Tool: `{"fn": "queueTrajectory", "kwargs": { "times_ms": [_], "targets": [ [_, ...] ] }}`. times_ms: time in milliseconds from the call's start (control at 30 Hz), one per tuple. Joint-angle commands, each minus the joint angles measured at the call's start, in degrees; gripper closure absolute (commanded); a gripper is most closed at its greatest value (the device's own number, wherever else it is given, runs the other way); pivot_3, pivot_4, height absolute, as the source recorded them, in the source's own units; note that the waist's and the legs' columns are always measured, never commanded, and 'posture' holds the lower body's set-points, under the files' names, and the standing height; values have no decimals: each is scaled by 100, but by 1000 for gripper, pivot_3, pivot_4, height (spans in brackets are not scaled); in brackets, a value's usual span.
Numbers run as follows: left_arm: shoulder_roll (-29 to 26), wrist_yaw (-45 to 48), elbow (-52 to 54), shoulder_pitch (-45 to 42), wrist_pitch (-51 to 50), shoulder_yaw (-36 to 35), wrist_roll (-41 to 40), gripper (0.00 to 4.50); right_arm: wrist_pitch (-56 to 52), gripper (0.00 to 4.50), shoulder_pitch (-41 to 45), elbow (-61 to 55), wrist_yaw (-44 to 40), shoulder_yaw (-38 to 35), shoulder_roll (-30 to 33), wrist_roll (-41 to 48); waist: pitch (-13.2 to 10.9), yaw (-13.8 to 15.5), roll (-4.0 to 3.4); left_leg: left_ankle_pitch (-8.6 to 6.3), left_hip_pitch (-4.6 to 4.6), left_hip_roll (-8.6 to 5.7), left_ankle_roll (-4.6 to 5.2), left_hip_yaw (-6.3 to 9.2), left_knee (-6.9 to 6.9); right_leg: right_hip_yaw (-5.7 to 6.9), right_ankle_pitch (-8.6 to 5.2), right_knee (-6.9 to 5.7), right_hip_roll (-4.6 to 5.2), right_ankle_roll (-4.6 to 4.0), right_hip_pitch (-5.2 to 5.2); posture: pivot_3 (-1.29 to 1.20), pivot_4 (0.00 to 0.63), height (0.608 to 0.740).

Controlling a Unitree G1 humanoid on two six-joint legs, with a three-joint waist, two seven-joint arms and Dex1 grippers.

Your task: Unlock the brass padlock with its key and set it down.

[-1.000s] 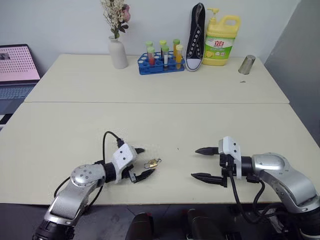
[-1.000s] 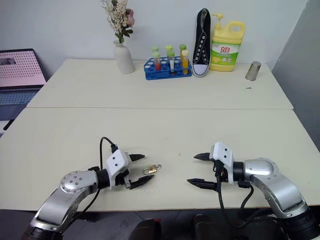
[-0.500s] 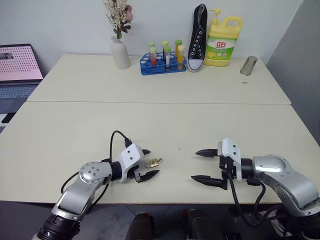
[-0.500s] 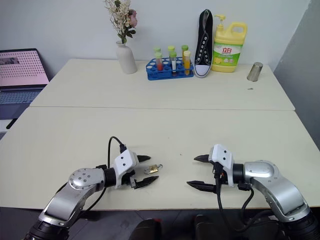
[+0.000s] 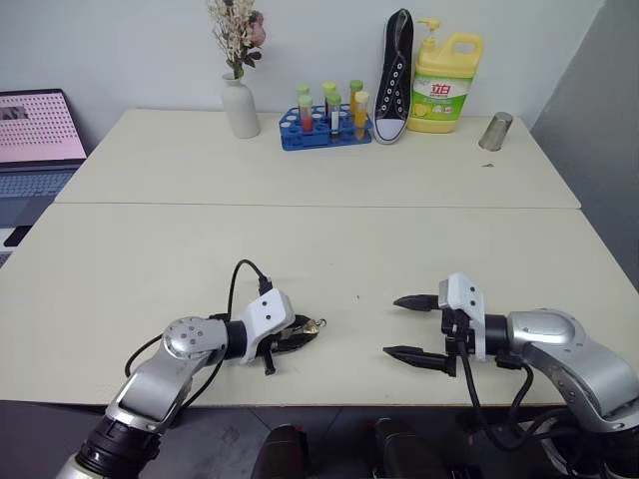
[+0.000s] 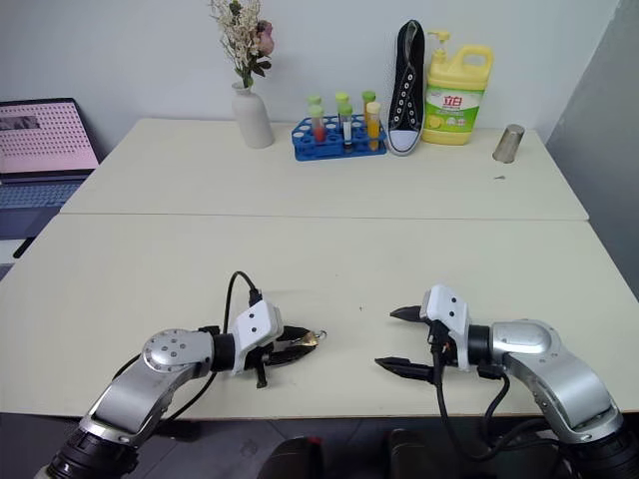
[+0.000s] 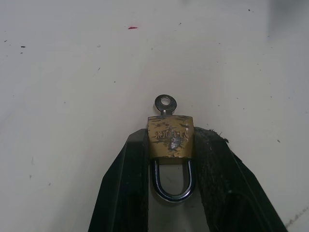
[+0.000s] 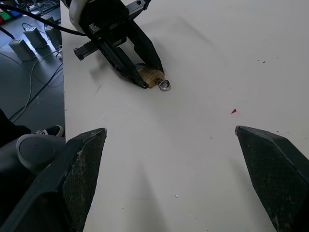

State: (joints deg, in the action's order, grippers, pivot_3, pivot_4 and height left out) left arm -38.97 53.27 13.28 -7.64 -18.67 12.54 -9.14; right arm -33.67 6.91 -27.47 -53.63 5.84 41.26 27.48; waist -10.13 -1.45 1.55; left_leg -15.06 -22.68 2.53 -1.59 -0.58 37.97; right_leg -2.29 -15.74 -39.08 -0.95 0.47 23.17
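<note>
The brass padlock (image 7: 170, 137) lies flat on the cream table (image 5: 319, 239), near its front edge. Its silvery shackle (image 7: 172, 193) points back between my left fingers. The key (image 7: 165, 102) sticks out of the lock's far end, with its round head free. My left gripper (image 5: 300, 330) is shut on the padlock, one black finger (image 7: 128, 188) pressed to each side of the brass body. My right gripper (image 5: 392, 325) hovers open a short way to the right of the lock, pointing toward it with nothing between its fingers (image 8: 273, 162).
Along the table's far edge stand a white vase with flowers (image 5: 238, 100), a blue rack of test tubes (image 5: 321, 122), a black sneaker on end (image 5: 393, 75), a yellow detergent bottle (image 5: 444, 80) and a metal cup (image 5: 493, 130). A laptop (image 5: 35, 140) sits at far left.
My left gripper's fingers have closed from wide open onto the padlock, which lay loose between them before. The right gripper has stayed open in place.
</note>
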Motion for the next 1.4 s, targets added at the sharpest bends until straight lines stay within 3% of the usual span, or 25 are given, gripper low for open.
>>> {"fn": "queueTrajectory", "kwargs": {
  "times_ms": [33,133,200,333,500,800,1233,1333,1400],
  "targets": [
    [76,229,-37,-433,1059,122,194,3530,60,0,-55,-212,157,-352,-57,177,-2,17,3,0,-2,-1,0,1,1,1,0,0,0,0,0,0,150,740],
    [183,317,-316,-1067,2350,192,504,3530,256,0,-125,-68,286,-510,-66,34,-3,53,5,0,-11,-3,0,2,6,3,1,2,0,1,4,0,150,740],
    [202,226,-839,-1604,3774,358,1043,3530,380,0,-121,44,484,-624,-171,-51,-3,87,5,0,-13,-4,0,-1,6,0,2,4,0,2,5,0,150,740],
    [349,-219,-1870,-2346,5688,460,1725,3530,470,0,-154,56,703,-738,-416,21,-1,88,1,0,-9,-8,0,-11,2,-11,5,6,-2,-1,5,0,150,740],
    [470,-816,-2746,-2875,7191,543,2431,3530,31,0,-139,-15,703,-790,-466,390,-2,103,2,0,-16,-5,0,-9,1,-4,17,8,-6,-22,8,0,150,740],
    [566,-1592,-2950,-2923,7917,502,2948,3530,-944,0,399,-61,956,-838,-800,1553,-2,105,2,0,-16,-5,0,-8,3,0,20,6,-6,-18,8,0,150,740],
    [432,-1867,-2925,-2821,8011,599,3168,3530,-1197,0,1037,354,864,-683,-1005,1777,-2,103,1,0,-16,-4,0,-7,3,1,20,4,-7,-19,8,0,150,740],
    [427,-1884,-2902,-2798,7974,597,3151,3530,-1191,652,1068,418,815,-627,-1004,1734,-2,104,1,0,-17,-4,0,-7,3,2,21,4,-7,-19,8,0,150,740],
    [424,-1897,-2874,-2799,7961,584,3177,3530,-1199,1394,1081,438,769,-564,-995,1709,-2,103,1,0,-17,-4,0,-7,3,1,21,4,-7,-19,8,0,150,740]
  ]
}}
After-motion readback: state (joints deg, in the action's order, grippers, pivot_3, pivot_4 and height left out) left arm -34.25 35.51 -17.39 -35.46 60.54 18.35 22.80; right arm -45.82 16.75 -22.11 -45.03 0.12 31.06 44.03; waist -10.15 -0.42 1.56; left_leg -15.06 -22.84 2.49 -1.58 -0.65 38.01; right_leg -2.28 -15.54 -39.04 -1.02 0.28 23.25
